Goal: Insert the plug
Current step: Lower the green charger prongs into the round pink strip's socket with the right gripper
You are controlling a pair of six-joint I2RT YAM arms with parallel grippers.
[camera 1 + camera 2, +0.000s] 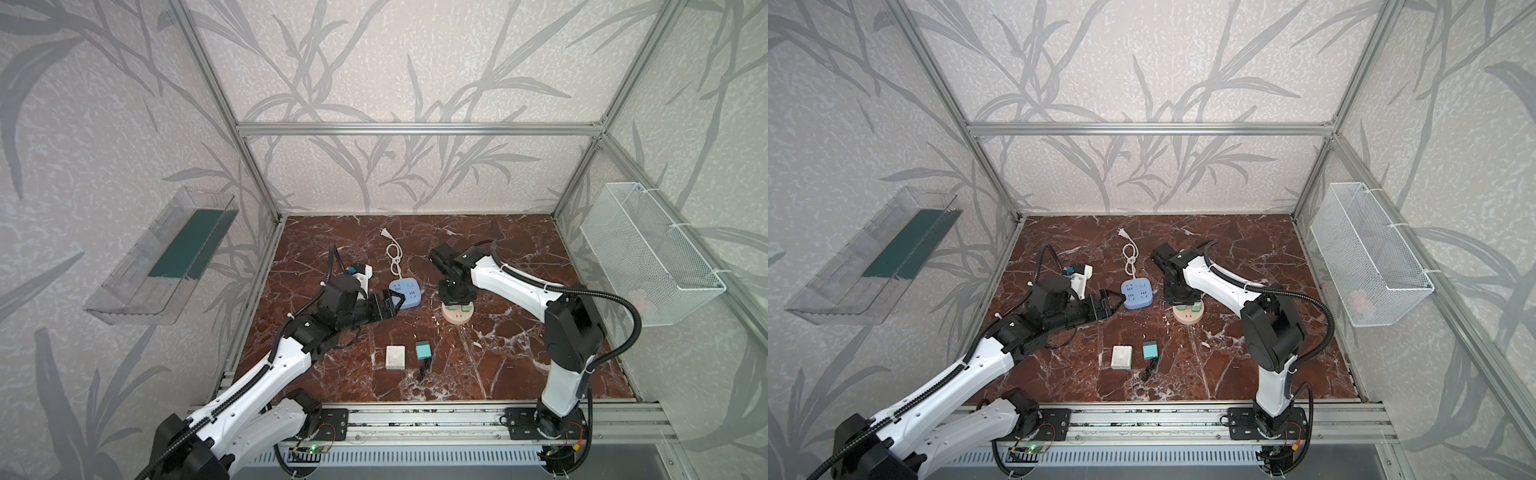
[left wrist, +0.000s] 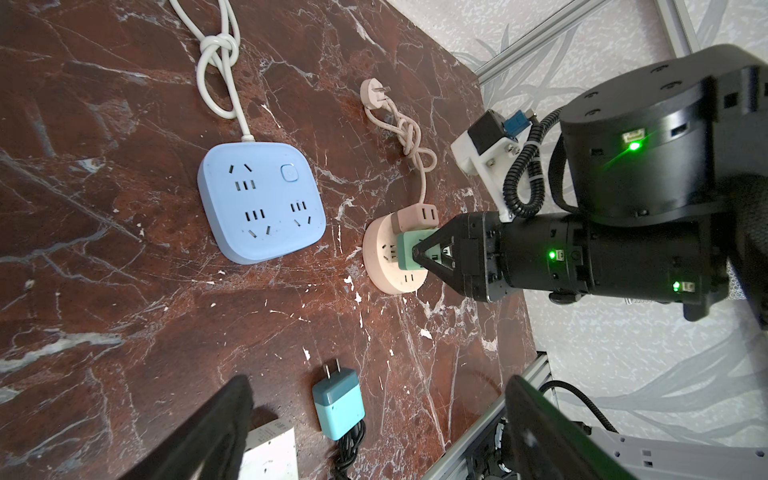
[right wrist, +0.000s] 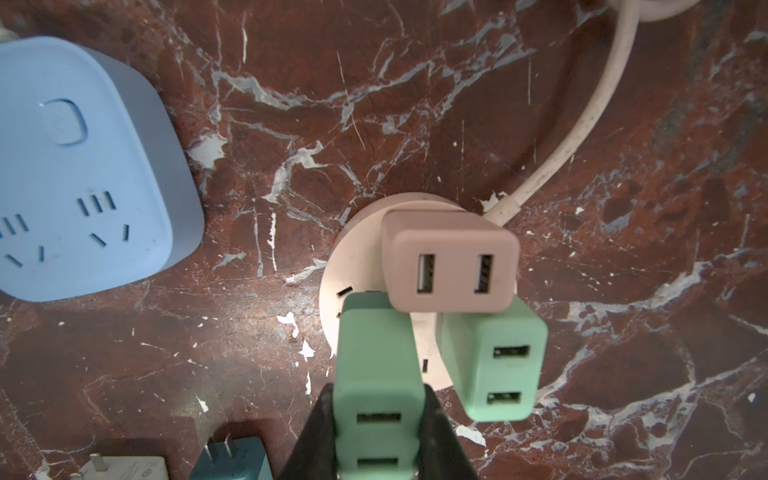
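My right gripper (image 3: 376,415) is shut on a mint-green plug (image 3: 376,374), a two-port USB charger, held upright over the round pink socket (image 3: 357,266). The plug's lower end meets the socket face and its prongs are hidden. A pink charger (image 3: 451,266) and a second green charger (image 3: 494,357) stand in the same socket. In the left wrist view the right gripper (image 2: 419,251) points down onto the green plug (image 2: 405,249). My left gripper (image 1: 395,301) hangs open with nothing in it, beside the blue power strip (image 1: 405,291).
A teal charger (image 1: 423,350) with a black cable and a white adapter (image 1: 395,356) lie near the front. The blue strip's white knotted cord (image 1: 394,257) runs toward the back. A wire basket (image 1: 648,253) hangs on the right wall and a clear tray (image 1: 162,257) on the left.
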